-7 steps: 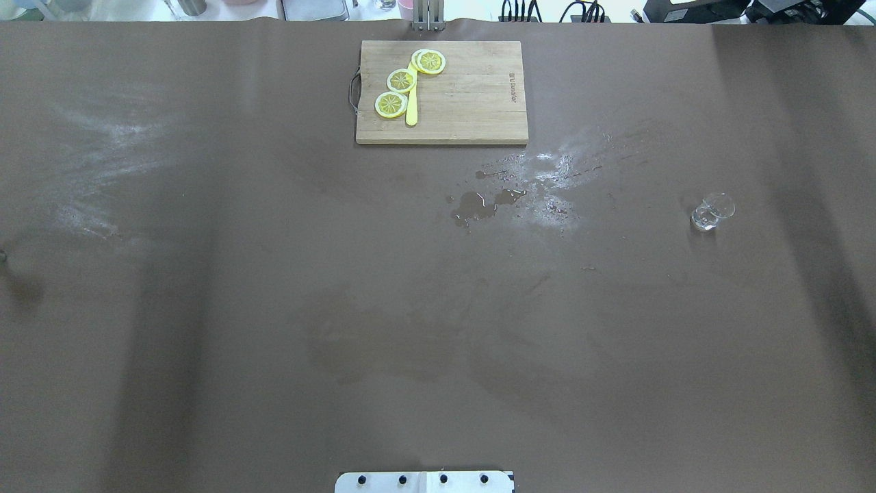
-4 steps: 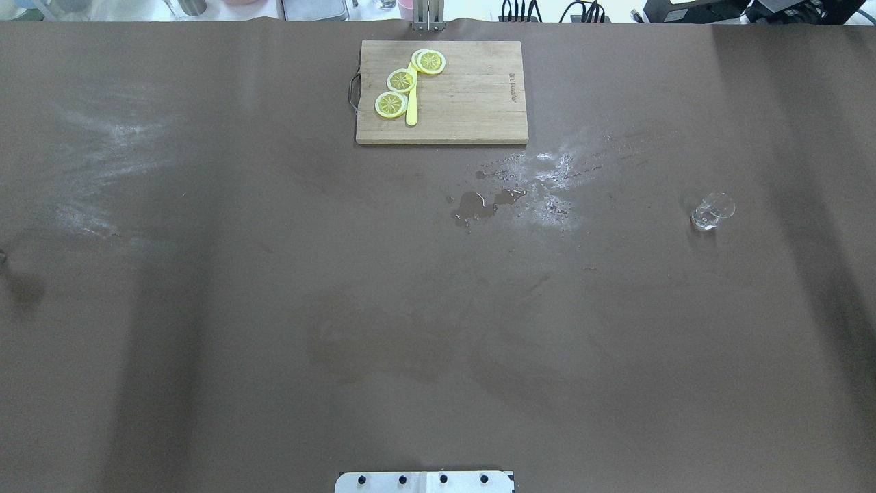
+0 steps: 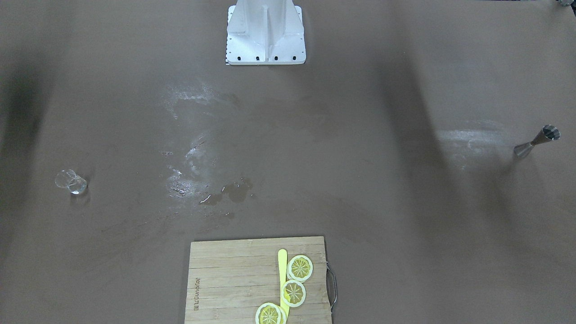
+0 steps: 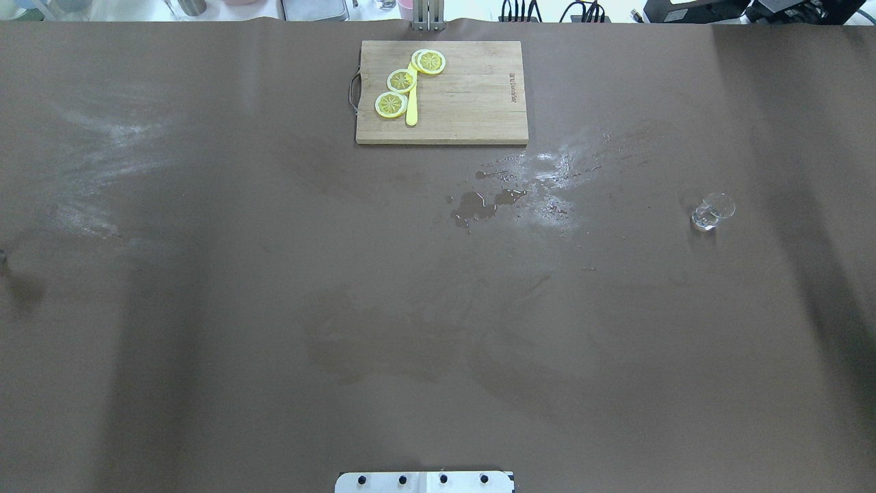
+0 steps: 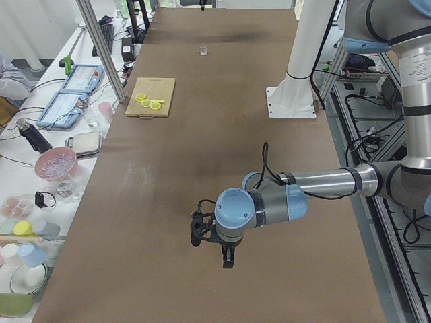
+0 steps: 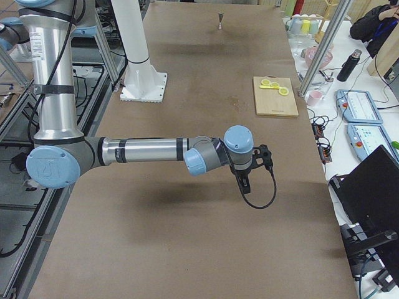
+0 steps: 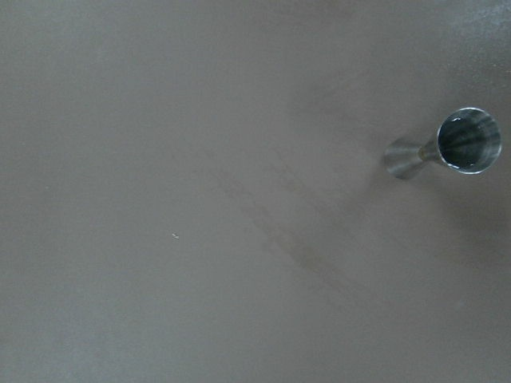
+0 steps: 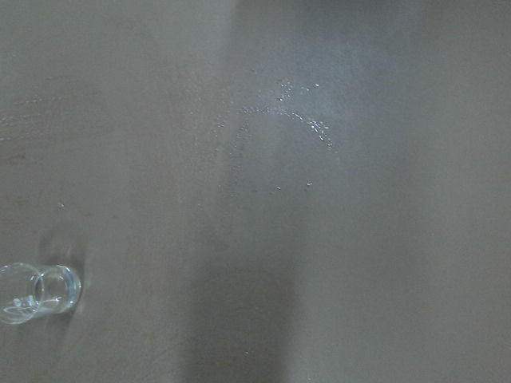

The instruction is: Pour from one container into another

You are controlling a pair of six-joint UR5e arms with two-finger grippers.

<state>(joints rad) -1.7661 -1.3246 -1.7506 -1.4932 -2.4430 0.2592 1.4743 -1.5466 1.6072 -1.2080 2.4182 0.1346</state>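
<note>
The clear glass cup (image 4: 712,211) stands upright on the brown table at the right; it also shows in the front view (image 3: 72,182) and low at the left of the right wrist view (image 8: 36,291). The steel jigger (image 3: 537,141) stands upright far off on the other side, seen from above in the left wrist view (image 7: 447,148). The left gripper (image 5: 227,260) hangs above the table on the near arm. The right gripper (image 6: 244,185) hangs likewise. Neither touches anything, and I cannot tell whether either is open or shut.
A wooden cutting board (image 4: 472,92) with lemon slices (image 4: 400,81) and a yellow knife lies at the far middle. A wet spill (image 4: 479,205) and white smears mark the centre. The robot's white pedestal (image 3: 265,31) stands at the near edge. Side benches hold bowls and devices.
Only the arms and their shadows on the table have shifted slightly. The cup and the cutting board have not moved.
</note>
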